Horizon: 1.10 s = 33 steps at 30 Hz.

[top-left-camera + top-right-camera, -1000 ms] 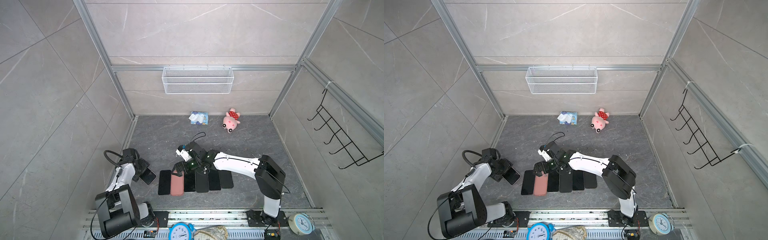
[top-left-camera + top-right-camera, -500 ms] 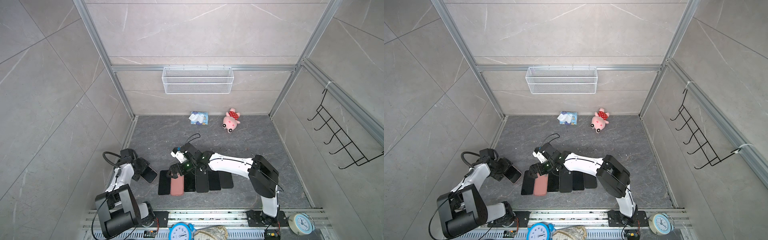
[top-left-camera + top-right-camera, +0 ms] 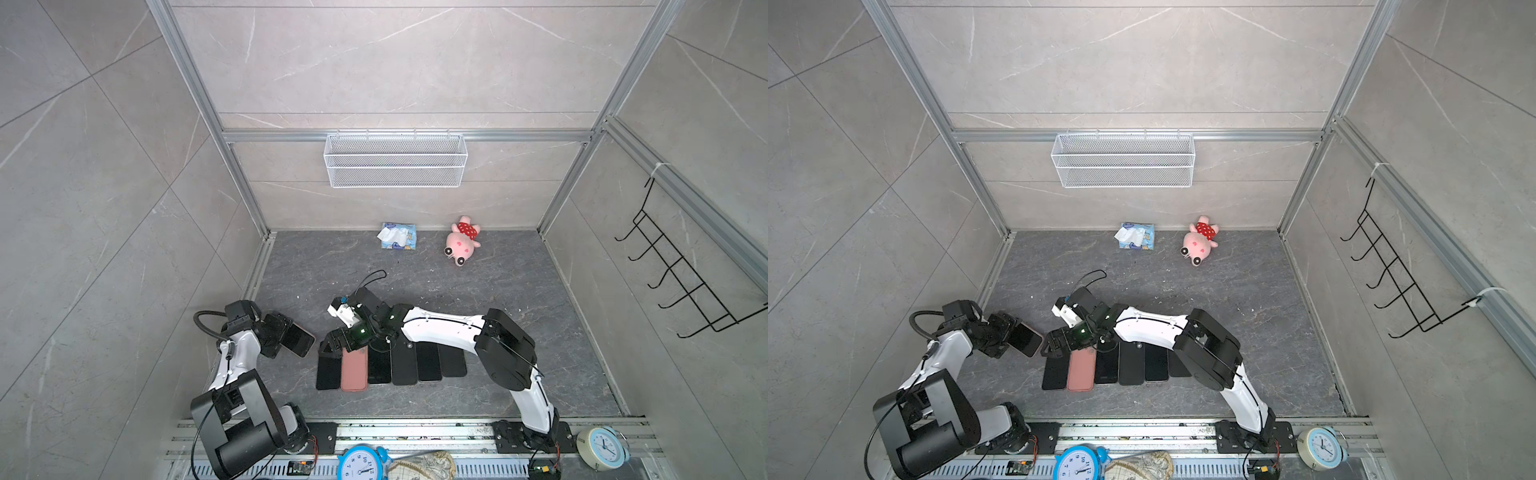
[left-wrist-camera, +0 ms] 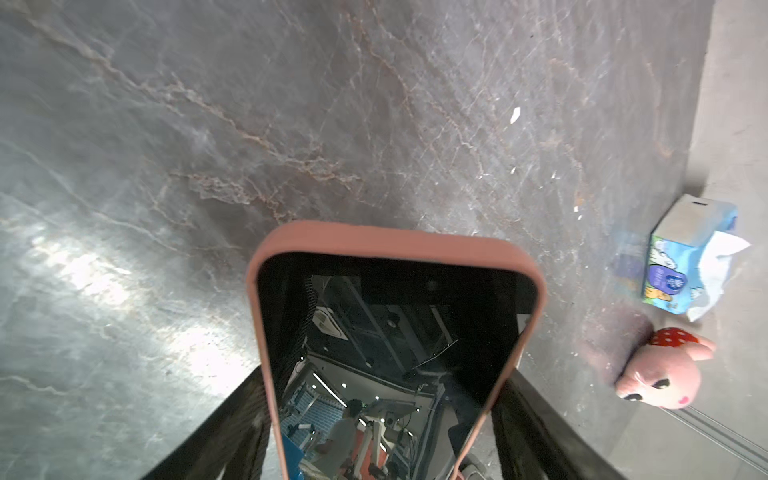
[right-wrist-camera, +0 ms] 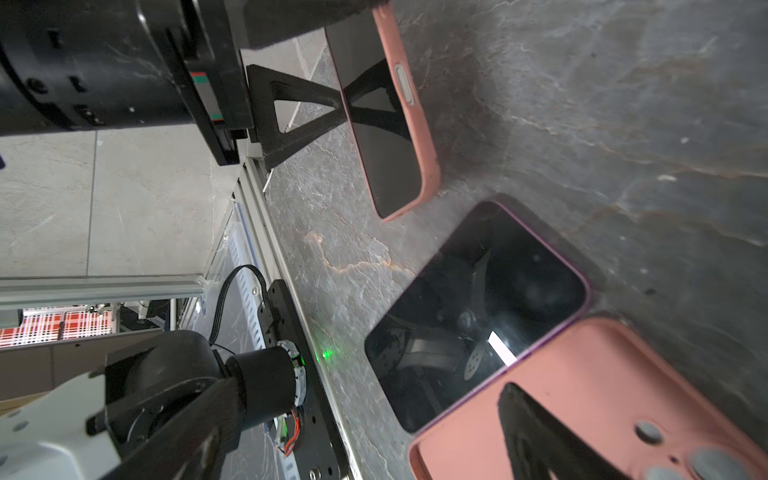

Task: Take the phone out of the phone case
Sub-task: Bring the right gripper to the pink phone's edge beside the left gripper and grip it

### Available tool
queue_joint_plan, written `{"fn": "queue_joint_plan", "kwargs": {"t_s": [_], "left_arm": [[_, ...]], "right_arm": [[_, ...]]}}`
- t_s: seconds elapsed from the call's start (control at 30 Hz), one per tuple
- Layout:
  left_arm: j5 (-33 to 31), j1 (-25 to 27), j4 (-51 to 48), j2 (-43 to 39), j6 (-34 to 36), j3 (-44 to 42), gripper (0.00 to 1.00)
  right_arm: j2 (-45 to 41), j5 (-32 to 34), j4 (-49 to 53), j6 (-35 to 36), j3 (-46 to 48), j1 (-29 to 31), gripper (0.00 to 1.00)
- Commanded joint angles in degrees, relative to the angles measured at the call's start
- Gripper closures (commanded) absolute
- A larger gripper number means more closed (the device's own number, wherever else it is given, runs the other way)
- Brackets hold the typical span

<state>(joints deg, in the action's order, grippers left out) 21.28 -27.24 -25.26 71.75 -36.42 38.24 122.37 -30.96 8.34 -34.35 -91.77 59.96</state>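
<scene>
A phone [image 4: 390, 332] with a dark screen sits in a pink phone case [image 4: 374, 239]. My left gripper [image 4: 384, 415] is shut on the case's long sides and holds it above the floor at the left, in both top views [image 3: 291, 334] [image 3: 1017, 336]. The right wrist view shows the same held phone case [image 5: 415, 137] from the side. My right gripper [image 3: 332, 347] [image 3: 1054, 343] is open, low over the left end of a row of phones. One of its fingers [image 5: 536, 436] hangs over a second pink case [image 5: 602, 395] lying camera side up, beside a purple-edged phone [image 5: 478, 311].
Several dark phones [image 3: 403, 361] lie side by side on the grey floor. A tissue pack [image 3: 397, 236] and a pink plush pig [image 3: 462, 241] lie by the back wall, under a wire basket [image 3: 395, 160]. Two clocks [image 3: 359, 463] [image 3: 602, 449] stand at the front rail.
My right gripper has moved left along the row of phones to its left end. The left gripper, with the cased phone, has barely moved.
</scene>
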Motion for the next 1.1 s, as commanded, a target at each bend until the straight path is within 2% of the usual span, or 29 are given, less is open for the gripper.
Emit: {"fn": "queue_joint_plan", "kwargs": {"t_s": [0.0,0.33,0.73,1.07], "left_arm": [[6.06,-0.64,2.76,-1.35,0.24,0.80,0.69],[12.01,-0.79,4.61,-1.77,-0.35,-0.09,0.71],[17.03,-0.79,6.21,-2.44,-0.84,-1.47,0.75],[19.80,-0.75,7.15,-3.30,-1.38,-2.46,0.76]], "right_arm": [[3.44,-0.39,-0.71,-0.86,-4.59,0.24,0.01],[12.02,0.41,2.85,-0.72,-16.20,0.24,0.12],[15.89,3.34,4.85,0.07,-21.96,0.07,0.24],[15.49,4.86,4.08,0.81,-22.26,-0.37,0.47]]}}
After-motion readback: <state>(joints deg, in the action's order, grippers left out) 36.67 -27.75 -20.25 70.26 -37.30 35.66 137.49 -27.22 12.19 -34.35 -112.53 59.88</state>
